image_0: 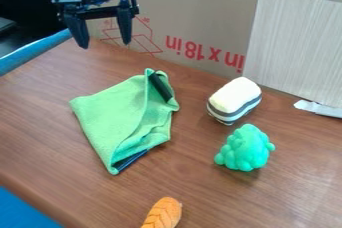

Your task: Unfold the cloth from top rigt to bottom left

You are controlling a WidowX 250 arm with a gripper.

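At the upper left, my gripper (pixel 104 43) hangs above the far edge of the table, its two fingers spread apart with nothing between them. The green cloth (pixel 120 117) lies on the table below it and a little to the right, not touching it. Its right side is folded over, with layered edges there. Dark trim shows at the cloth's top right corner and along its bottom edge.
Right of the cloth sit a white block with grey stripes (pixel 234 99) and a bumpy green toy (pixel 246 148). An orange item (pixel 162 213) lies at the front edge of view. A cardboard wall (pixel 194 17) bounds the wooden table (pixel 40 137) at the back.
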